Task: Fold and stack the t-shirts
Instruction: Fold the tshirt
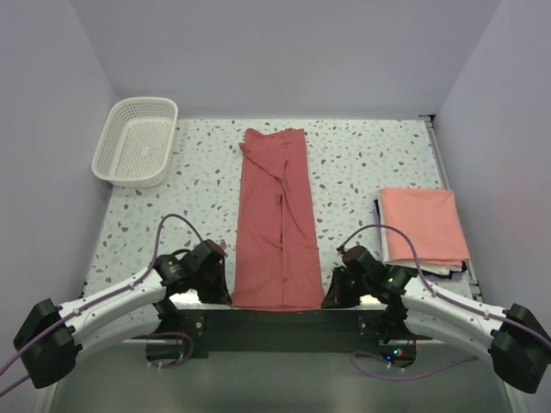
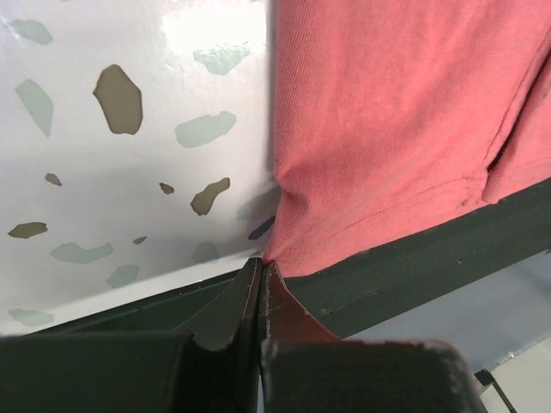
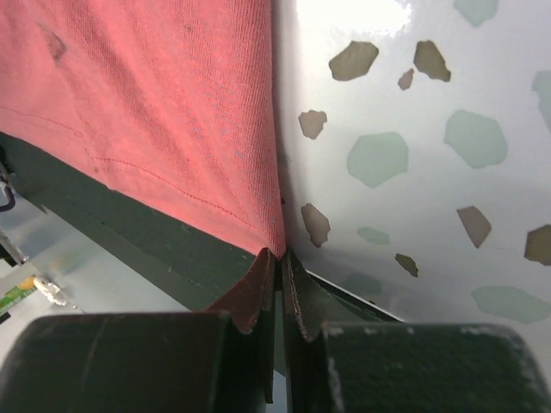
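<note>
L gripper [image 2: 261, 268] & R gripper [image 3: 277, 258] each pinched a near hem corner of the red t-shirt [image 1: 275, 219], its long strip running straight fwd between them, equidistant; folded pink t-shirt [image 1: 422, 225] lay off R's right.

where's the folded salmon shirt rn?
Top view: the folded salmon shirt lies on the table near its right edge, right of the long red shirt and just beyond the right pincer.
</note>
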Tool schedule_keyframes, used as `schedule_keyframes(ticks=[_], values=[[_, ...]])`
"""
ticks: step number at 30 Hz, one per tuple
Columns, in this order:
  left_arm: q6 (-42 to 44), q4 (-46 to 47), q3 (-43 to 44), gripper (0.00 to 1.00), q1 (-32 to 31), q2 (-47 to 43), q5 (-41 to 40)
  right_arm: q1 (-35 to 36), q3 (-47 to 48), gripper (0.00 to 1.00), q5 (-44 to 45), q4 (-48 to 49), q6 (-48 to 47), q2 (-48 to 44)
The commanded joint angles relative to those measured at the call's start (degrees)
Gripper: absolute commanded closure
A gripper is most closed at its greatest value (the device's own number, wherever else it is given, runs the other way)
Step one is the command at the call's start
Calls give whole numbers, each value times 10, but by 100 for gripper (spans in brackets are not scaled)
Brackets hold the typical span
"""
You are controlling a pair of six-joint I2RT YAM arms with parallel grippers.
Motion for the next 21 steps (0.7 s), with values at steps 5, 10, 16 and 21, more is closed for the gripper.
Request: schedule_keyframes(ticks=[5,10,16,21], values=[[14,6,52,100,-3,7,-17,3,63,99,39,-81,-39,-13],[46,31,164,100,-3,81,-83,2,166,99,99,-74,-92,50],[56,97,250,100,32,194,-130,-64,292,100,144,-28,-148,202],[44,179,253,100,97,246,-124,-133,365,100,128,18,-167,296]])
